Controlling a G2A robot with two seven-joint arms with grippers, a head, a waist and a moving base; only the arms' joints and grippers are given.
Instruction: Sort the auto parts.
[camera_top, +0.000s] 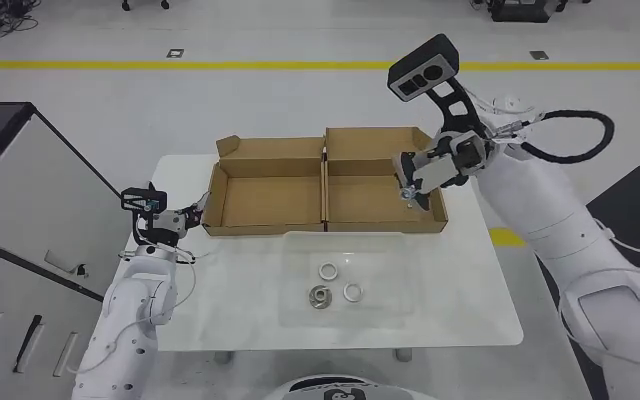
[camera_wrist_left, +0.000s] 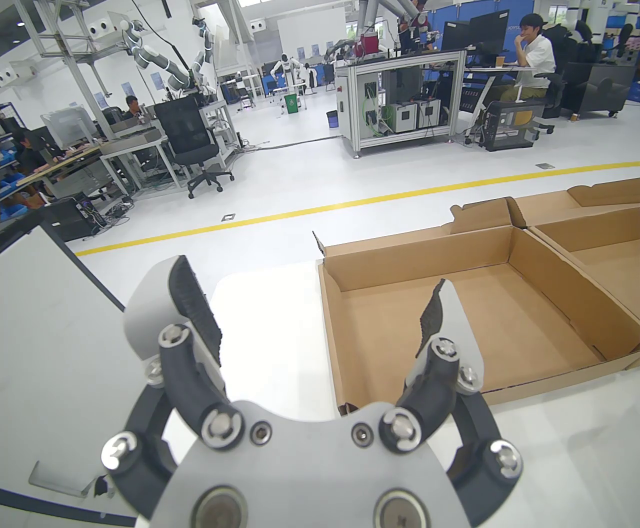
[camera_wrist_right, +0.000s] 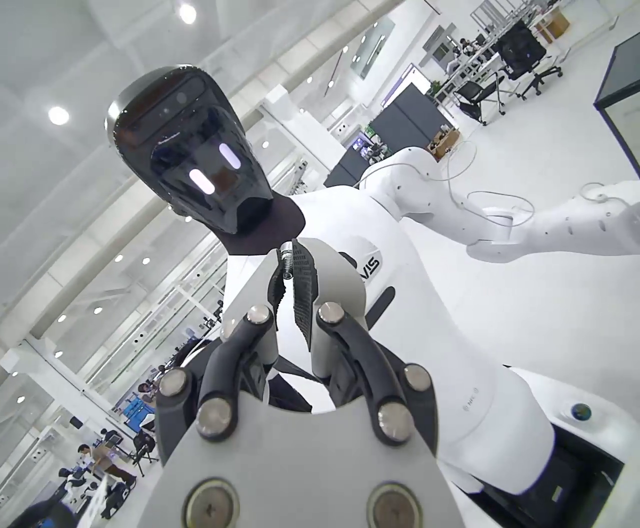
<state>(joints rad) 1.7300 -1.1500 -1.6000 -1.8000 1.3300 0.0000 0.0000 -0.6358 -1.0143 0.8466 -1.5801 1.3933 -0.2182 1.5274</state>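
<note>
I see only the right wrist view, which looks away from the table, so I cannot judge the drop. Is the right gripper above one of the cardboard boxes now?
Observer: Yes, the top view shows the right gripper over the right box, near its outer wall.
Operator: Which parts remain on the table?
Observer: Two white rings and one metal part, in front of the boxes.
Operator: Where is the left gripper?
Observer: Beside the left box, fingers open.
</note>
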